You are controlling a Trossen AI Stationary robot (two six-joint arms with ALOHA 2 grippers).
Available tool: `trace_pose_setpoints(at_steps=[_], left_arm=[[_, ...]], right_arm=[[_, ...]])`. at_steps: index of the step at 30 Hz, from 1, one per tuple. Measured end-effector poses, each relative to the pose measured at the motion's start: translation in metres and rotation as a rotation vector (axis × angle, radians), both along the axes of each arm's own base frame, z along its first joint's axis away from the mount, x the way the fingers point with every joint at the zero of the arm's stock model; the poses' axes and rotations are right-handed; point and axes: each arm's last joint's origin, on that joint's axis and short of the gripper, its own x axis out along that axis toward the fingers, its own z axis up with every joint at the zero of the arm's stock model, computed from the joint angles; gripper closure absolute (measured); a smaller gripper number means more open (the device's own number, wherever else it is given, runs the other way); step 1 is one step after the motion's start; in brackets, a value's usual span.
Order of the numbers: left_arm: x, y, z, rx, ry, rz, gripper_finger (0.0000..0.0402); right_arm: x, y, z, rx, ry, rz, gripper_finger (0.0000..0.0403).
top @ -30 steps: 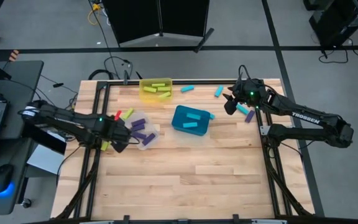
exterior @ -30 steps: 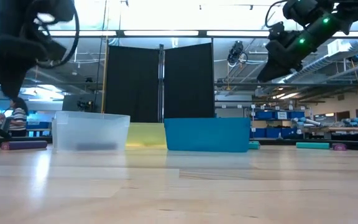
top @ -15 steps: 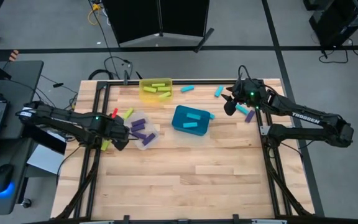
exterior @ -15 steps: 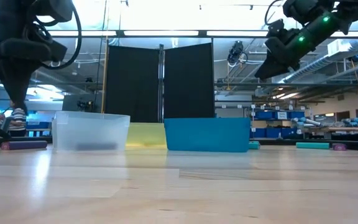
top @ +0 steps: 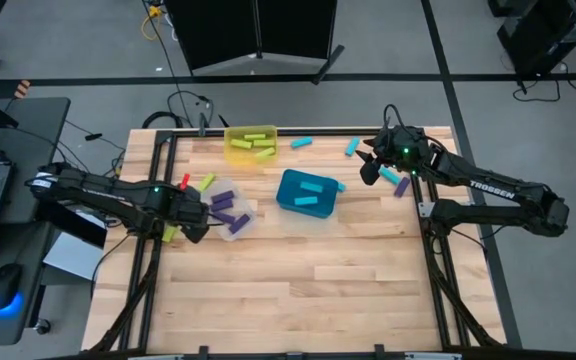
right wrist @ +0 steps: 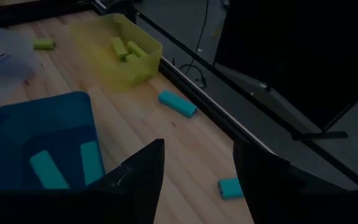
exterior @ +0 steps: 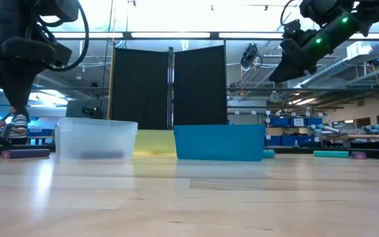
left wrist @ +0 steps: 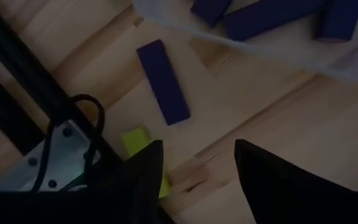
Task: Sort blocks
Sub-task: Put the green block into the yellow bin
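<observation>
We see left gripper jaws apart, purple block just ahead, right gripper jaws apart, cyan block farther ahead.

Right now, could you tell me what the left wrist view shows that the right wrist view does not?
Only the left wrist view shows a purple block lying on the table beside the clear bin, more purple blocks inside that bin, and a yellow-green block by the table's edge. Only the right wrist view shows the yellow bin, the teal bin with two cyan blocks, and loose cyan blocks. Both show the wooden table.
</observation>
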Motion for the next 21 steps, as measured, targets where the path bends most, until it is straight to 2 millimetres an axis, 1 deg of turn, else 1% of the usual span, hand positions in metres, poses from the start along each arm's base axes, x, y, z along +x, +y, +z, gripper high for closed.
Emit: trace_pose_setpoints(at_steps=[7,9,17,21], left_arm=[[0.012,-0.002,0.000,-0.014,-0.112,0.007,0.0195],[0.016,-0.002,-0.002,-0.012,-0.102,-0.011,0.0195],[0.033,-0.006,-0.027,-0.018,0.096,-0.055,0.0193],[0.035,-0.006,-0.037,-0.009,0.218,-0.117,0.0192]], right_arm=[[0.000,0.000,0.000,-0.003,0.002,0.002,0.0199],[0.000,0.000,0.000,-0.005,0.004,0.004,0.0199],[0.000,0.000,0.001,-0.021,0.008,0.015,0.0200],[0.001,0.000,0.001,-0.022,0.010,0.042,0.0201]])
